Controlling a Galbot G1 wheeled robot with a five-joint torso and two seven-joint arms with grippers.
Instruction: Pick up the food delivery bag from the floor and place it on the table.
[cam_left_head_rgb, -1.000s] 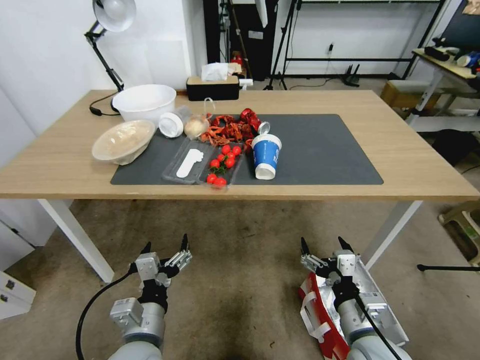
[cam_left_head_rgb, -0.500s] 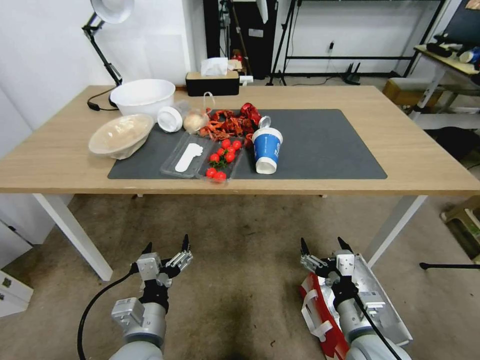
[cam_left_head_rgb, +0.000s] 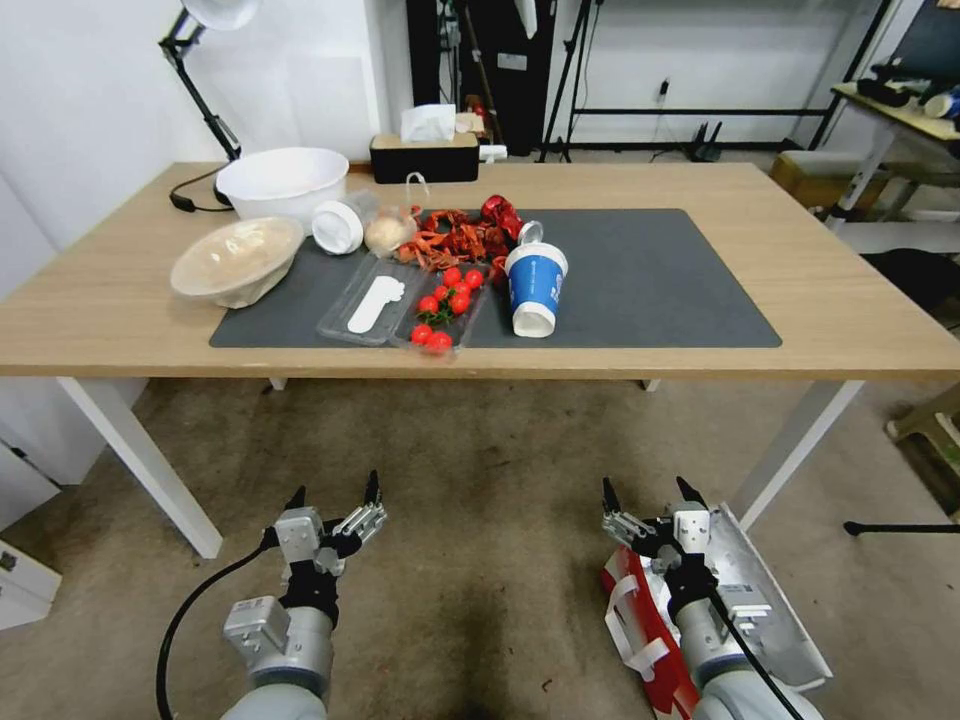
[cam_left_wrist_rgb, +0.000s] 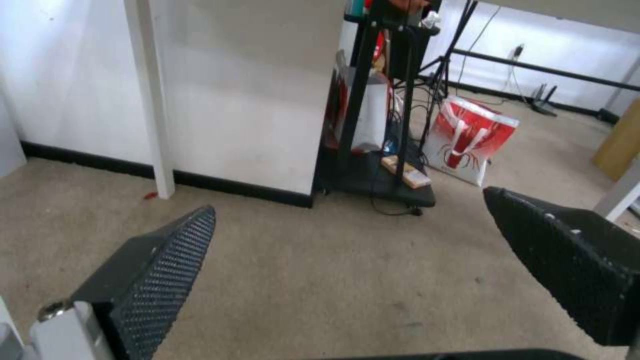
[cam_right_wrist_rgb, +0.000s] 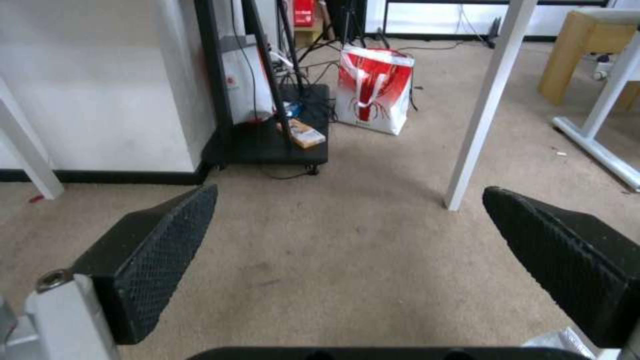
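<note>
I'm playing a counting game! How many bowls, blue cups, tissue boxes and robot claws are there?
Bowls: 2, the white bowl and the covered bowl
Blue cup: 1
Tissue box: 1
Claws: 2, the left claw and the right claw, both open
Total: 6

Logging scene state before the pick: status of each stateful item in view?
food delivery bag: on the floor, open, foil lining showing, not held
left end effector: open, empty, above floor
right end effector: open, empty, over the bag
blue paper cup: on the mat
clear tray: open, tomatoes inside
table: bag not on it
</note>
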